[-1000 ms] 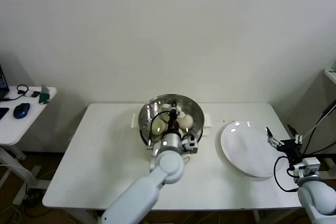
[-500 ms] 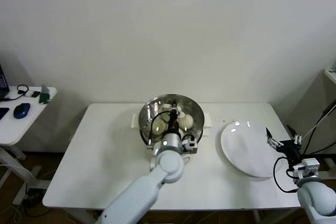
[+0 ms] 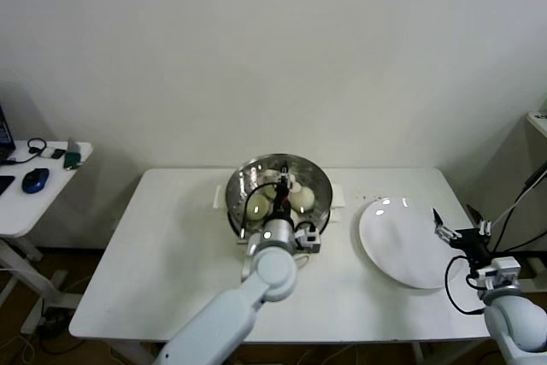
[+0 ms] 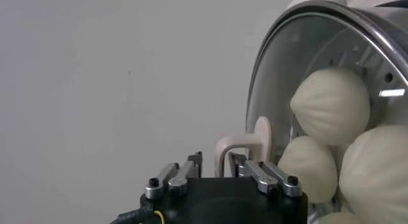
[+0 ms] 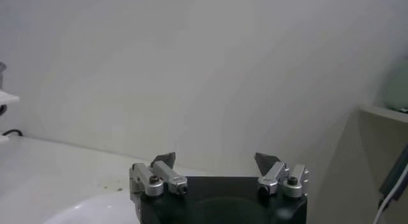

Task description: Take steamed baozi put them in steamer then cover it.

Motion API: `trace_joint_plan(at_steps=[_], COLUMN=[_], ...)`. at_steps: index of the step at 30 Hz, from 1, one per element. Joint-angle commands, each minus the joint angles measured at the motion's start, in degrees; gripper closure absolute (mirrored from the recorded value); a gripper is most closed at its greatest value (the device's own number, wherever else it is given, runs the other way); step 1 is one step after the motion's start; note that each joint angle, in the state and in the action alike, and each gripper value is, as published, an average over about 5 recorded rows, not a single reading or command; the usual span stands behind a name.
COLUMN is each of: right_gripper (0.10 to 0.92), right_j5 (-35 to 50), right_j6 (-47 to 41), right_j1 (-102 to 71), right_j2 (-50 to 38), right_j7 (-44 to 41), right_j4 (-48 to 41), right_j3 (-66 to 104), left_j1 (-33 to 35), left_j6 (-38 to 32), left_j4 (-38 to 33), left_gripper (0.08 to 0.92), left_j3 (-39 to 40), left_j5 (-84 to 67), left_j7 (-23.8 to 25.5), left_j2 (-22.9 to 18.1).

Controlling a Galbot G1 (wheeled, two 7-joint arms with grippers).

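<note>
Left gripper (image 4: 217, 171) reaches forward at centre, nearly closed; right gripper (image 5: 217, 163) waits spread wide at right.

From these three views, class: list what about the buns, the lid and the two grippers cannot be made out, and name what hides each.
- Baozi count: in the left wrist view three show fully, a fourth is cut by the edge; in the head view the left gripper covers only part of the steamer.
- Lid seating on the steamer: the near rim is hidden by the left arm in the head view.
- Lid handle: part of it is hidden behind the gripper body.
- Right gripper: fingers apart, holding nothing; the plate beneath is cut off.
</note>
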Motion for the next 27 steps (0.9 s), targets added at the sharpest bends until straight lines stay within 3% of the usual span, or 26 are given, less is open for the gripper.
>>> trace_joint_plan(at_steps=[1, 13, 16, 22, 27], right_gripper=[0.203, 0.203, 0.203, 0.203, 0.203], right_j5=[0.7, 1.4, 1.2, 1.0, 0.6], right_j6=[-4.6, -6.7, -6.9, -6.7, -6.4], right_j1=[-0.2, -0.6, -0.6, -0.6, -0.8], right_j2=[0.1, 0.8, 0.9, 0.9, 0.9], right_j7=[0.7, 1.1, 1.2, 0.9, 0.4], right_j4=[1.0, 1.8, 1.8, 1.9, 2.4], right_j3=[0.1, 0.6, 0.6, 0.5, 0.6], left_j1=[0.6, 4.8, 6.5, 11.6, 16.1], left_j6=[2.9, 2.9, 2.8, 2.2, -1.9], left_j4=[-6.0, -13.8, -16.1, -21.0, -24.0], left_gripper=[0.59, 0.246, 0.192, 0.177, 0.177], left_j3=[0.0, -1.5, -2.3, -6.6, -13.6], left_j5=[-1.4, -3.3, -3.7, -6.7, -19.6], left_j7=[0.6, 0.7, 0.7, -1.6, -12.6], left_j2=[1.9, 7.4, 9.1, 12.4, 13.6])
